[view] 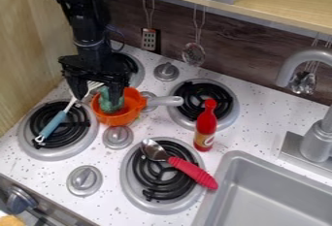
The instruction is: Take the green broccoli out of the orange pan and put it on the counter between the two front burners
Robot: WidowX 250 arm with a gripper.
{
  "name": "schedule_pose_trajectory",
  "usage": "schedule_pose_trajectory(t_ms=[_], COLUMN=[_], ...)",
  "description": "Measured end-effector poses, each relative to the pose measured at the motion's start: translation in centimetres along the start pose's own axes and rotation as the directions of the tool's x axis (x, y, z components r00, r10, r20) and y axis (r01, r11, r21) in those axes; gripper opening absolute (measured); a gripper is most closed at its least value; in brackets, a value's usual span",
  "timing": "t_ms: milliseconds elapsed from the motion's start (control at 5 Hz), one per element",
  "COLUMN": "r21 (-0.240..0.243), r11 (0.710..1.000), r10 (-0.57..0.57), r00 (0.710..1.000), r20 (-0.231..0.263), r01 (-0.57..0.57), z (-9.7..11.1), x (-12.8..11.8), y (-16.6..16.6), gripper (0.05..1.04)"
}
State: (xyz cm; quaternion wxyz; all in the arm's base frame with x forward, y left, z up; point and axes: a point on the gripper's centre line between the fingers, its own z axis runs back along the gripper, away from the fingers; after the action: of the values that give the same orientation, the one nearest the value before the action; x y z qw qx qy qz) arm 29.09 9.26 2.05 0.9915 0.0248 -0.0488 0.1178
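Wears black from arm (pixel 86 24) to hand (pixel 96 97), with chunky, angular joints, a thin dark cable (pixel 121 38) curving out towards 3 o'clock, and two tapering fingers (pixel 116 93) pointing towards 6.

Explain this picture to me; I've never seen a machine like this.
This is one picture, taken by a fixed camera looking down at a slant. The black machine is a robot arm, coming in from the upper left. The gripper at its end has two fingers, standing apart over an orange pot. A green object sits in the pot, close to them; I see no firm grasp on it.

A blue-handled utensil crosses the left burner. Near the sink are a red bottle and, on the front burner, a red-handled spoon.
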Motion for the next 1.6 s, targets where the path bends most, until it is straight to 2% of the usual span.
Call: schedule_pose_trajectory(t_ms=[200, 400, 600, 1000, 1400, 1600], r21=[-0.008, -0.048, -0.066, -0.129, -0.200, -0.234], r11=[1.000, 0.998, 0.997, 0.988, 0.973, 0.964], r10=[-0.002, -0.029, -0.046, -0.074, -0.097, -0.112], r00=[1.000, 0.999, 0.999, 0.995, 0.991, 0.991], r20=[-0.024, -0.031, 0.014, 0.068, 0.091, 0.079], r01=[0.002, 0.028, 0.047, 0.082, 0.114, 0.127], z=[-0.8, -2.3, -3.0, -3.8, -4.4, -5.5], x=[-0.3, 0.4, 1.9, 4.0, 5.4, 6.0], y=[-0.1, 1.1, 1.4, 2.1, 1.9, 1.5], gripper=[0.999, 0.999, 0.999, 0.999, 0.999, 0.999])
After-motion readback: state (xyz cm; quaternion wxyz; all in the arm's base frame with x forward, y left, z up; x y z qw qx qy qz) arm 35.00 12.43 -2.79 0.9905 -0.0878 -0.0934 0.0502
